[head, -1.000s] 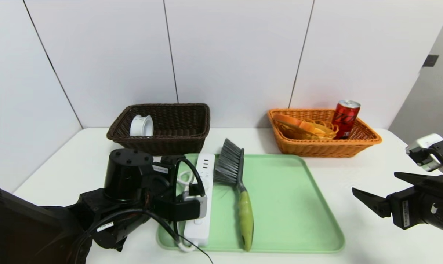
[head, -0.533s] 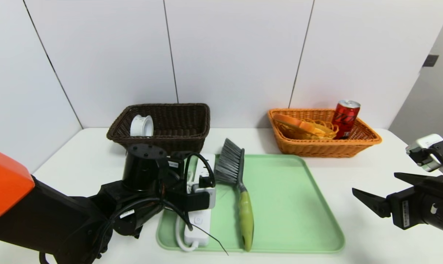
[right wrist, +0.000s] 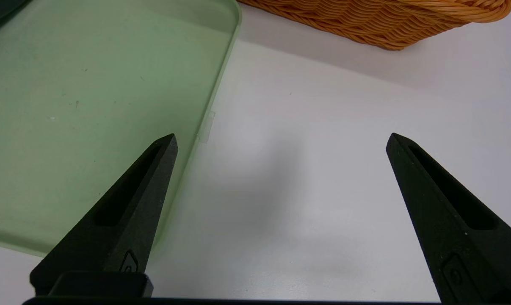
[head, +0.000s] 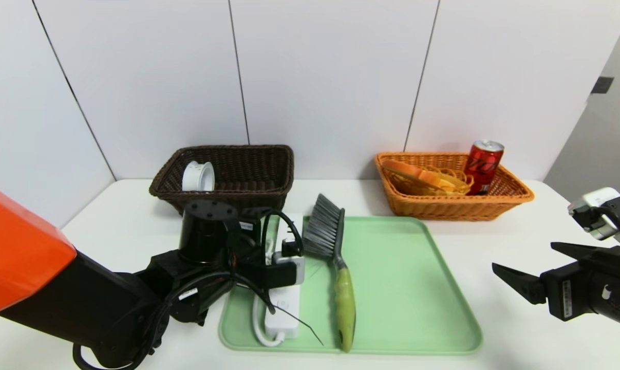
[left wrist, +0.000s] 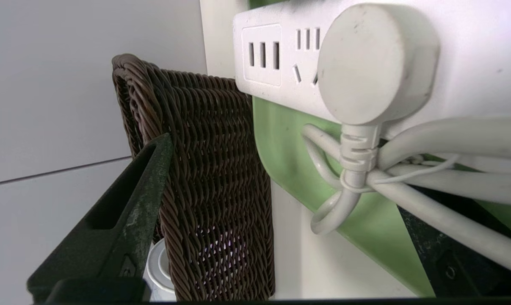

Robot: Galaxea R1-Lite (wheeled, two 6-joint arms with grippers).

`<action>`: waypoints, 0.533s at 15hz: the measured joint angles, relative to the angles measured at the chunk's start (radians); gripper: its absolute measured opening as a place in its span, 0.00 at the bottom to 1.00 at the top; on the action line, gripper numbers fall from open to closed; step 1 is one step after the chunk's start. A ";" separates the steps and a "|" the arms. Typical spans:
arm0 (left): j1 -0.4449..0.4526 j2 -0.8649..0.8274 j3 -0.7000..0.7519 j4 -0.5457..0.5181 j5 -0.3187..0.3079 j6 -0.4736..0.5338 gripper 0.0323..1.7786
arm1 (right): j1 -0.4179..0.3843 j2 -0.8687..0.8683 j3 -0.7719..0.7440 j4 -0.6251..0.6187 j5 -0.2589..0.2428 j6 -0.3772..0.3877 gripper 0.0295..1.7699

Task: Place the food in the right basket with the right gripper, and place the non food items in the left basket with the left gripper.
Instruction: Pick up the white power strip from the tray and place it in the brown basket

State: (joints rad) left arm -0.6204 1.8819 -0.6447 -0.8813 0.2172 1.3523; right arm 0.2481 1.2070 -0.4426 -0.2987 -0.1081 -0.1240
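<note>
Two non-food items, the power strip (head: 283, 288) and brush (head: 335, 262), remain on the tray (head: 417, 288); the left gripper (head: 268, 241), wide open, is at the strip's left side, while the right gripper (head: 533, 270) idles open.

Bare lab or test room, plain white wall panels (head: 330, 77) with dark seams, white table (head: 494, 246), green tray (head: 407, 288) and two wicker baskets (head: 238, 174) staged for a robot sorting trial
</note>
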 joint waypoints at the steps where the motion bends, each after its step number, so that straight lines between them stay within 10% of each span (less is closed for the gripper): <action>1: 0.007 0.001 0.000 -0.004 -0.002 0.000 0.95 | 0.000 0.000 0.000 0.000 0.000 -0.001 0.96; 8: 0.022 0.000 0.000 -0.006 -0.002 0.002 0.48 | 0.004 0.002 0.001 0.000 0.001 -0.003 0.96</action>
State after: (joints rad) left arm -0.5983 1.8819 -0.6445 -0.8874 0.2155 1.3547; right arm 0.2519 1.2089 -0.4415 -0.2983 -0.1072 -0.1268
